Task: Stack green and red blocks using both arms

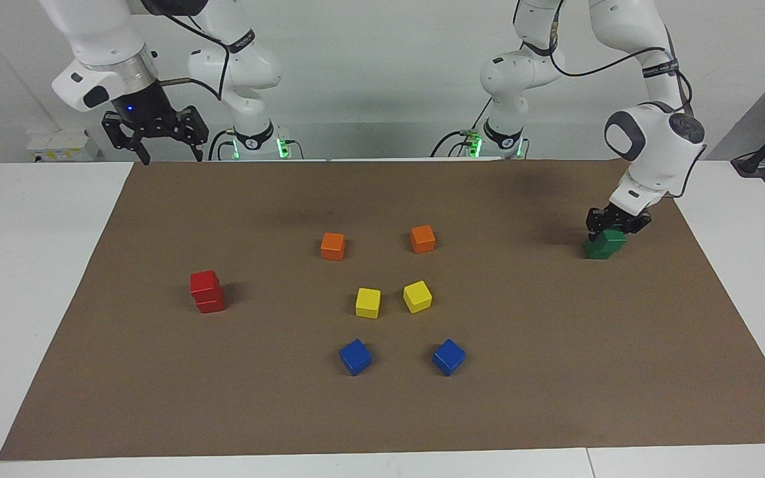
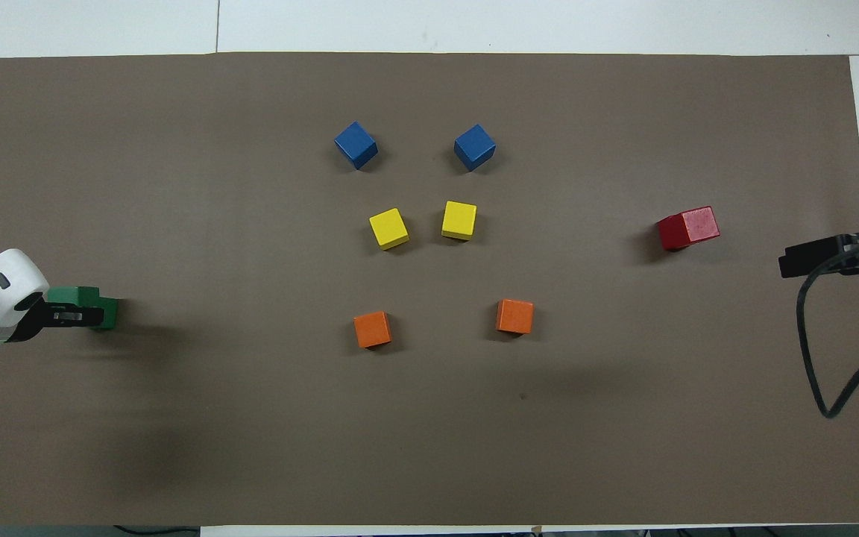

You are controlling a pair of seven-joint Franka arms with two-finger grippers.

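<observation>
Two black fingers of the left gripper (image 1: 615, 224) are seen closed on the upper green block (image 1: 611, 238), which sits on the lower green block (image 1: 596, 249), shifted a little off it, at the left arm's end of the brown mat (image 1: 555, 398). Both blocks are small glossy cubes. In the overhead view the left gripper (image 2: 71, 317) covers part of the pair.

The right gripper (image 1: 155, 136) is held high over the mat's edge at the right arm's end, its fingers spread apart with nothing between them. Well apart from it, the upper red block (image 1: 204, 281) rests on the lower red block (image 1: 210, 302), slightly turned against it.

Between the two stacks, six more cubes lie singly on the mat: two orange blocks (image 1: 333, 245) nearest the robots, two yellow blocks (image 1: 368, 302) farther out, and two blue blocks (image 1: 355, 356) farthest. The mat looks dull and flat and is spread over the white bench (image 1: 37, 219). No writing can be read on the cubes.
</observation>
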